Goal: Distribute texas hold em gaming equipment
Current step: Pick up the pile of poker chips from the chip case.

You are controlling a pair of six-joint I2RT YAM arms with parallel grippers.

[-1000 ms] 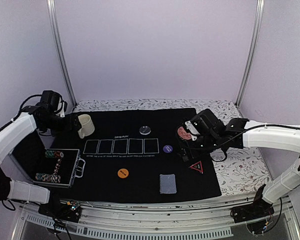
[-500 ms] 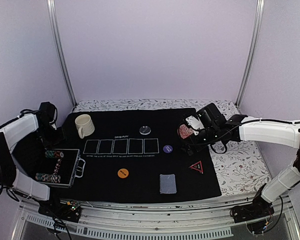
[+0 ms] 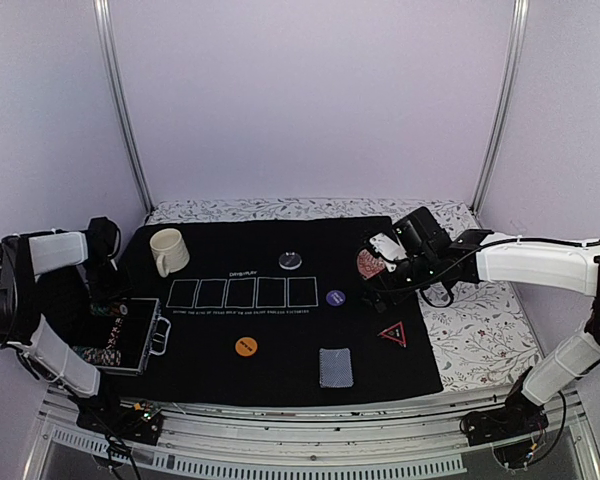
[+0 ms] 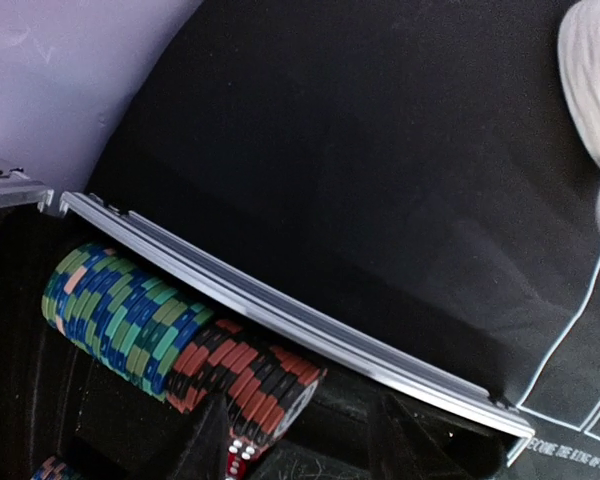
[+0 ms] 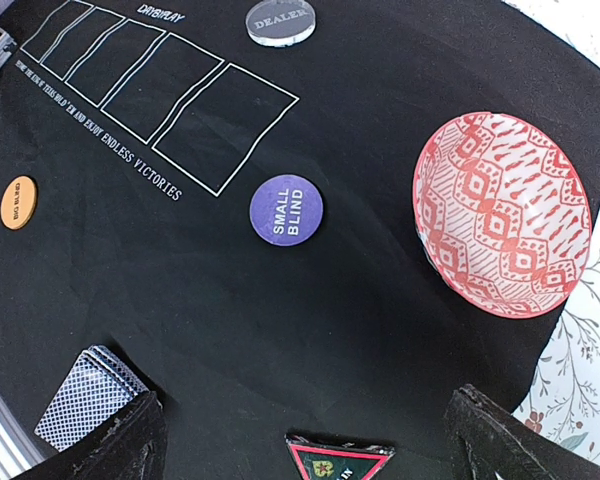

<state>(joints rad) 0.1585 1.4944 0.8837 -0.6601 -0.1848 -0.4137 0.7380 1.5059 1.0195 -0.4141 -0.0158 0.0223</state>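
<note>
Poker chips lie in rows inside an open metal case [image 3: 130,338]: a green-and-blue row [image 4: 115,315] and a red-and-black row [image 4: 245,380], with a red die [image 4: 235,462] by its end. My left gripper [image 4: 300,445] reaches into the case, jaws half-closed astride the end of the red-and-black row; a gap still shows at the right finger [image 4: 410,445]. On the black mat lie a card deck [image 3: 335,367], an orange disc [image 3: 245,346], a purple disc [image 5: 286,208], a dealer disc [image 5: 280,20] and a triangle marker [image 5: 338,462]. My right gripper [image 5: 320,440] hovers wide open and empty over the marker.
A red patterned bowl [image 5: 502,215] sits at the mat's right edge, just beyond my right gripper. A cream mug [image 3: 168,250] stands at the mat's far left, near the case. Five printed card outlines [image 3: 242,293] run across the middle of the mat.
My left arm swung away from the mug and down into the case, and its jaws narrowed from wide open. My right arm shifted slightly toward the bowl, then held still.
</note>
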